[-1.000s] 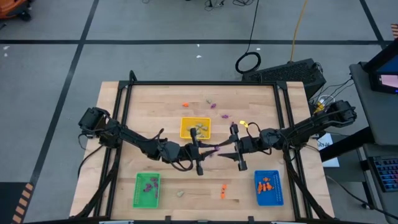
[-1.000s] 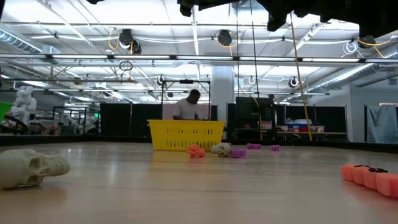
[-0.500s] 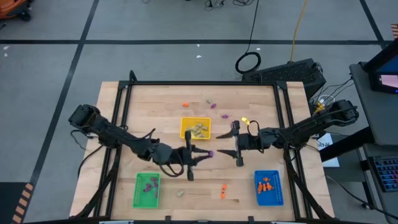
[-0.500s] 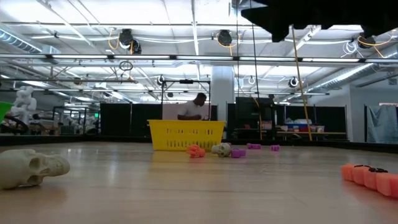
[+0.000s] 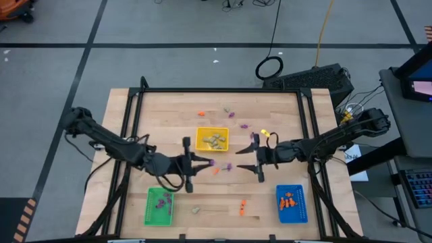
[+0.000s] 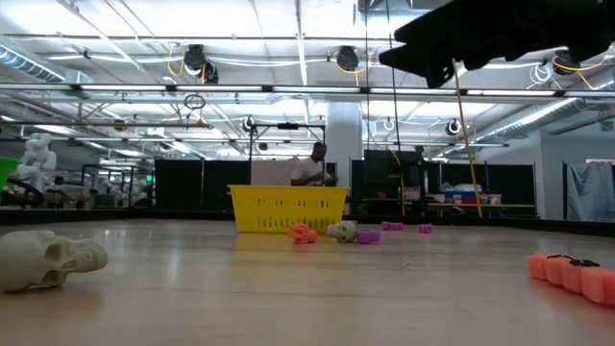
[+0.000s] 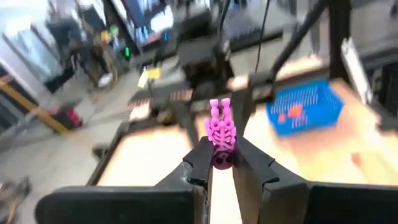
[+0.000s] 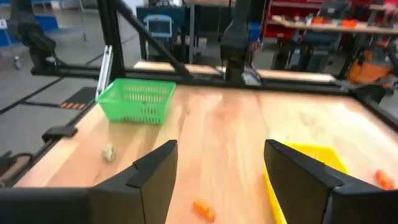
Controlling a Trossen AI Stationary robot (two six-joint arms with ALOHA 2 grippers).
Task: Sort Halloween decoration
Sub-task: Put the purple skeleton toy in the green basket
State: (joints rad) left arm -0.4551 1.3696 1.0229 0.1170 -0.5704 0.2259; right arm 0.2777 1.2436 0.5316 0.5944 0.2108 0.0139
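Note:
My left gripper (image 5: pixel 206 163) is over the table's middle, shut on a small purple skeleton (image 5: pixel 213 163), one piece of the Halloween decoration. Facing it from the right, my right gripper (image 5: pixel 240 159) stands open with nothing between its fingers. A small orange trinket (image 5: pixel 217 170) lies on the table below the two grippers. More trinkets lie on the far part of the table (image 5: pixel 232 115) and near its front edge (image 5: pixel 242 206). The green tray (image 5: pixel 160 205) holds purple pieces, the yellow tray (image 5: pixel 212 139) pale ones, the blue tray (image 5: pixel 291 203) orange ones. My left gripper pinches the skeleton's skull end (image 7: pixel 222 160) between its two fingertips. The fingers lie about level and point toward the table's right. The skeleton's ribs and legs (image 7: pixel 219 112) stick out forward past the fingertips. It is lifted clear of the table.
A pale skull (image 6: pixel 48 258) and a row of orange pieces (image 6: pixel 577 274) lie close to the front edge. A black frame (image 5: pixel 223 90) borders the table. The skull and the orange pieces lie between the green and blue trays. A person stands in the room behind the yellow tray (image 6: pixel 288 209).
My left gripper has drawn back toward the table's left edge and risen, carrying the purple skeleton away from my right gripper. My right gripper has opened, let go of the skeleton and stayed about where it was.

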